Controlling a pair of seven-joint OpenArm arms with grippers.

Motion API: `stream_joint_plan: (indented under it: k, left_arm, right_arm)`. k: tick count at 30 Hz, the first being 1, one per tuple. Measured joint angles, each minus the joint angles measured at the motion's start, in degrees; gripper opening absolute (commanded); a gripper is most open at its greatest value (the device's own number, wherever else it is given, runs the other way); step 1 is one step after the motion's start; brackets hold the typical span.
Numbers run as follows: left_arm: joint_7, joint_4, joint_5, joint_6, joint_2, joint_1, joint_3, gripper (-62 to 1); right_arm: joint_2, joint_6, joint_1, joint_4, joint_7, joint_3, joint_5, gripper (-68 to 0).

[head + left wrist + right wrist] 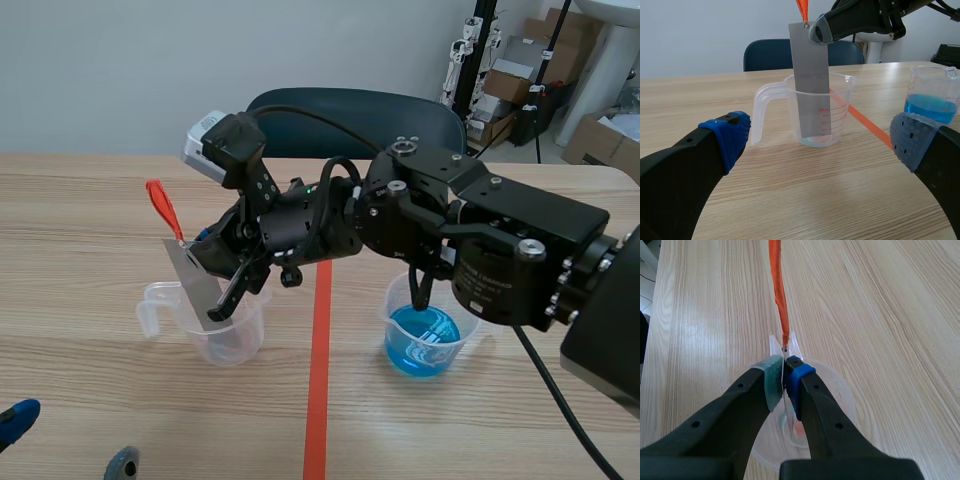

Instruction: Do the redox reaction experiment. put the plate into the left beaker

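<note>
The right hand (784,372) is pinching the top edge of the grey metal plate (812,85), its two pads closed flat on the sheet just below the orange-red strip (779,295) tied at the plate's upper end. The plate is hanging upright inside the left beaker (840,115), with its lower end deep in the cup. Whether it is resting on the beaker's floor I cannot tell.

The insertion step is looking nearly done. The next move is probably calling for a slight further lowering, then parting the pads and lifting straight up, so that the plate is left leaning on the beaker's rim without tipping the light cup.

The left hand (822,140) is lying low on the robot's side of the left beaker, spread wide and holding nothing.

Counting: one plate, one strip, two beakers on the worktop (100,200), the second, the blue-liquid beaker (425,340), standing beside the left beaker across the tape line, and two hands.
</note>
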Motion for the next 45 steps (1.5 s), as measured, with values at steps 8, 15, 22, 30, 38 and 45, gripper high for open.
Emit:
stream_joint_plan:
  k: [8,15,22,30,38,45]
  left_arm:
    - [0.0,0.0,0.0,0.0,0.0,0.0,0.0,-2.2]
    - [0.0,0.0,0.0,0.0,0.0,0.0,0.0,-2.2]
    - [0.0,0.0,0.0,0.0,0.0,0.0,0.0,-2.2]
    - [0.0,0.0,0.0,0.0,0.0,0.0,0.0,-2.2]
    - [0.0,0.0,0.0,0.0,0.0,0.0,0.0,-2.2]
    - [0.0,0.0,0.0,0.0,0.0,0.0,0.0,-2.2]
  right_arm:
    - [0.02,0.02,0.0,0.0,2.73,0.0,-5.01,-6.7]
    - [0.02,-1.7,0.0,0.0,2.99,0.02,-5.29,0.4]
    - [0.02,-1.7,0.0,0.0,3.91,0.02,-5.29,0.4]
    - [0.02,-1.7,0.0,0.0,4.07,0.02,-5.29,0.4]
    - [0.02,-1.7,0.0,0.0,4.07,0.02,-5.29,0.4]
    - [0.02,-1.7,0.0,0.0,4.07,0.02,-5.29,0.4]
